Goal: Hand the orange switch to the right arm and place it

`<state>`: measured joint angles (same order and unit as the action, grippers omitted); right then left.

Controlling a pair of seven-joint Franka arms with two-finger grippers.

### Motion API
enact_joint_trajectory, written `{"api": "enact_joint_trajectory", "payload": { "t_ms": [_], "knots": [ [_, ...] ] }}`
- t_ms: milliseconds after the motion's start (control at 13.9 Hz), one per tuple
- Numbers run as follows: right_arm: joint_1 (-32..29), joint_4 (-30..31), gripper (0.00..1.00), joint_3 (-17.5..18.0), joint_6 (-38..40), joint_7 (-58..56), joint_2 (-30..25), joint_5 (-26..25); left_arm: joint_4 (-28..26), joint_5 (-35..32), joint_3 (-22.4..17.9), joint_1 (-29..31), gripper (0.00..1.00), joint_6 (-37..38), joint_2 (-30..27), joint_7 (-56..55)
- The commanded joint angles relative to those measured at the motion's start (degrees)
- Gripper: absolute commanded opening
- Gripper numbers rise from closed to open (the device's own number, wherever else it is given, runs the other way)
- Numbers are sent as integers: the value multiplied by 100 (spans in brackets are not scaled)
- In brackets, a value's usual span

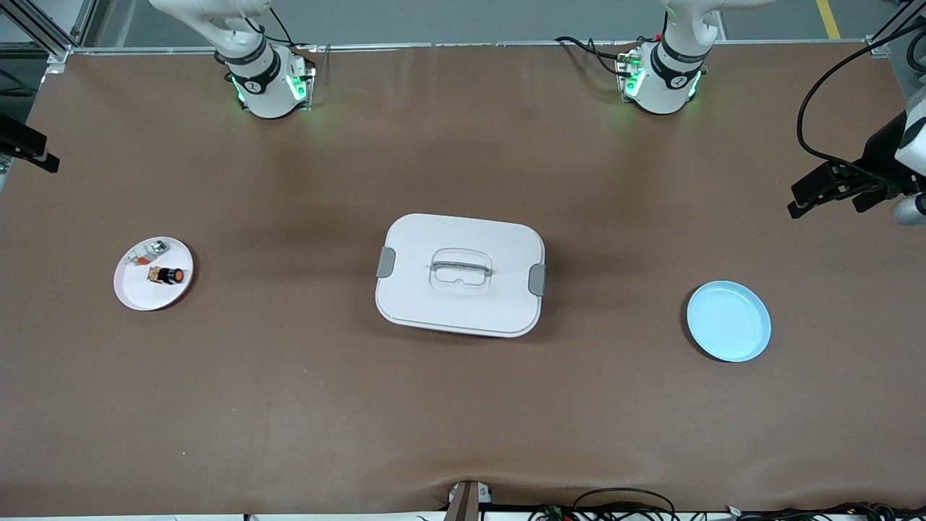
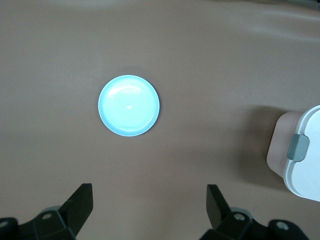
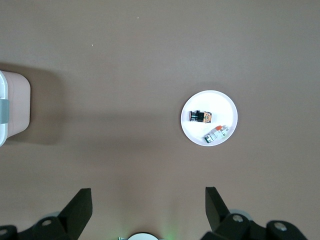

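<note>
Orange switch [image 1: 169, 275] on white plate [image 1: 134, 293], front view

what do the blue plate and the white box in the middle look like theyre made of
Blue plate: probably glossy plastic or melamine; it shows a bright reflection in the left wrist view. White box: likely matte moulded plastic, with rounded corners, grey clips on two sides and a clear handle recessed in the lid.

Even overhead light, soft shadows
</note>
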<state>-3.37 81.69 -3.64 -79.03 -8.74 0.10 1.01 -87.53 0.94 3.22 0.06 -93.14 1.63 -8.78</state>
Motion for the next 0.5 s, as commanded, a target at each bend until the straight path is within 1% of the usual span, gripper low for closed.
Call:
{"api": "enact_joint_trajectory", "payload": {
  "t_ms": [0, 144, 431],
  "knots": [
    [-24, 339, 100, 92, -113, 92, -274, 22, 140, -103, -14, -23, 100, 129, 48, 60],
    [196, 330, 100, 39, -104, 92, -283, -22, 139, -103, -6, -32, 100, 129, 48, 60],
    [188, 365, 100, 48, -113, 92, -309, -22, 148, -103, -6, -32, 100, 129, 48, 52]
  ]
}}
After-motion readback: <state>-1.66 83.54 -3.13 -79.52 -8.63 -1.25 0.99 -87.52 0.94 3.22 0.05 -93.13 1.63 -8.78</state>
